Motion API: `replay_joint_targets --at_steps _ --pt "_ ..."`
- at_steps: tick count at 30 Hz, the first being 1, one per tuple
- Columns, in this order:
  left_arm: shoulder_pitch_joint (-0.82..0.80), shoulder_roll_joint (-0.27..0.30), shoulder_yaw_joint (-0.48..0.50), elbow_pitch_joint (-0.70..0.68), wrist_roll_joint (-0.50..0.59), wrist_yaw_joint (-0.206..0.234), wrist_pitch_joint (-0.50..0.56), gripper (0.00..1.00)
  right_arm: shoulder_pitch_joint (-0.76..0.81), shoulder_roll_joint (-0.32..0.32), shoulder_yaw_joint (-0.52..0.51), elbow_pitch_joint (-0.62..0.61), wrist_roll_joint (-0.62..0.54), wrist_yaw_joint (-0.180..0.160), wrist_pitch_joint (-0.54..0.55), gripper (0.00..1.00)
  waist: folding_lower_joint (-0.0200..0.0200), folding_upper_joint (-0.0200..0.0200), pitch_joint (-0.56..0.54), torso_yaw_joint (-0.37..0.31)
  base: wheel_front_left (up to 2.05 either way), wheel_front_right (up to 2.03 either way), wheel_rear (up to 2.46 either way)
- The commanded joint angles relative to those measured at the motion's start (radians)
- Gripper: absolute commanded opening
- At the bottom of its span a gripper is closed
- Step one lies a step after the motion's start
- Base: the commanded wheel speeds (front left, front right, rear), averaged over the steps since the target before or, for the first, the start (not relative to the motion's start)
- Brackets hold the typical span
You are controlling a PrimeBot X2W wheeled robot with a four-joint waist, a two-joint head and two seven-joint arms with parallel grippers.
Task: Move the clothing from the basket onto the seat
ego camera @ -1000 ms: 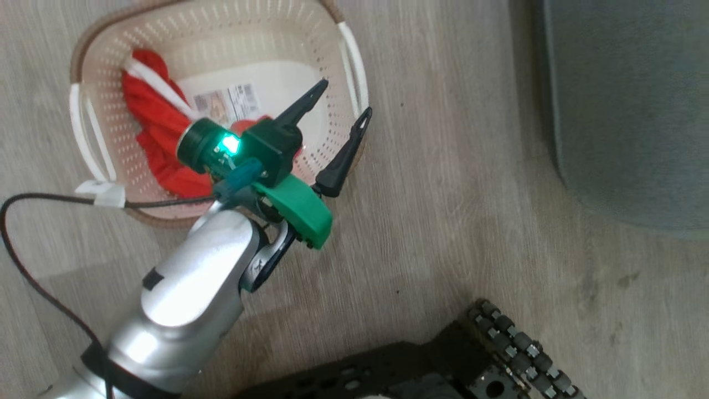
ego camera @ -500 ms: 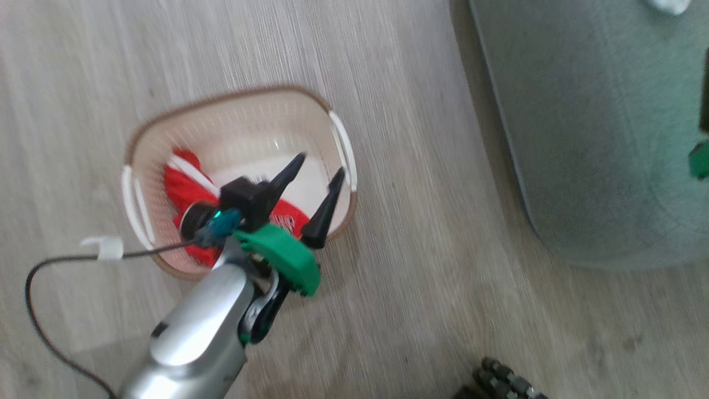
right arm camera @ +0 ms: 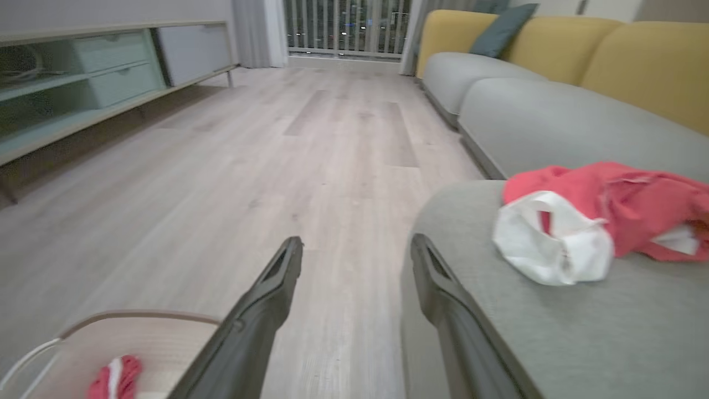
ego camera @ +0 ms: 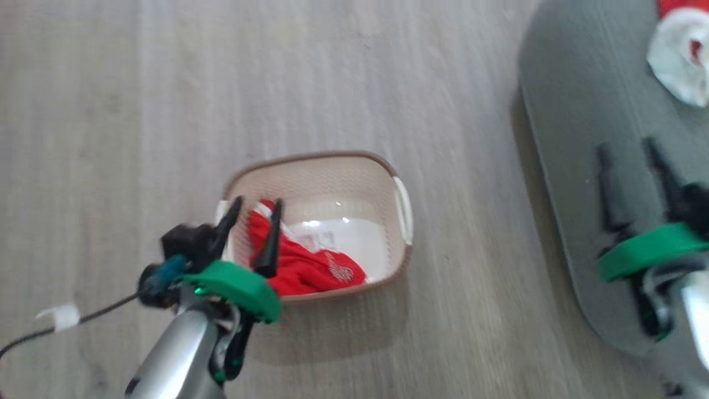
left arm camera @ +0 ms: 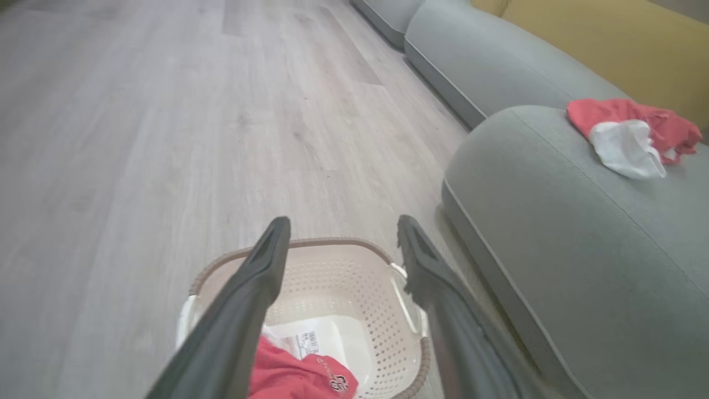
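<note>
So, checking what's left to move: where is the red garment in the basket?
Head view: the red garment lies in the near-left part of the basket, under the left gripper, with the seat to the right.

clothing (ego camera: 310,271) lies in the basket (ego camera: 310,157), left of the seat (ego camera: 576,138).

Pale wood-plank floor (right arm camera: 221,183) throughout. Long low cabinet (right arm camera: 83,72) with drawers at upper left of right wrist view. Barred window (right arm camera: 346,27) top centre, dark outside. Yellow sofa backrests (right arm camera: 637,61) and teal cushion (right arm camera: 501,27) upper right.
</note>
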Motion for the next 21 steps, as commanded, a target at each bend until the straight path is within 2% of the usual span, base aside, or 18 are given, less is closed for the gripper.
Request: replay_joint_targets --at_steps 1,5,13,21 --pt "0.001 0.001 0.068 -0.033 0.014 -0.003 -0.014 1.0 0.012 0.005 0.03 -0.037 -0.015 0.0 -0.009 1.0 0.0002 -0.0001 -0.064 0.07 0.0 0.0 0.0" --pt "0.03 -0.006 0.141 -0.025 0.048 -0.008 -0.014 1.0 0.032 0.043 0.07 -0.032 -0.033 0.0 -0.009 1.0 0.0002 -0.0001 -0.092 0.095 0.0 0.0 0.0" --pt "0.105 -0.034 0.295 -0.006 0.117 -0.046 -0.014 1.0 0.084 0.136 0.112 0.008 -0.062 0.0 -0.009 1.0 0.0002 -0.0001 -0.157 0.114 0.0 0.0 0.0" --pt "0.124 -0.059 0.362 0.009 0.165 -0.085 -0.014 1.0 0.103 0.162 0.104 0.052 -0.097 0.0 -0.009 1.0 0.0002 -0.0001 -0.183 0.116 0.0 0.0 0.0"
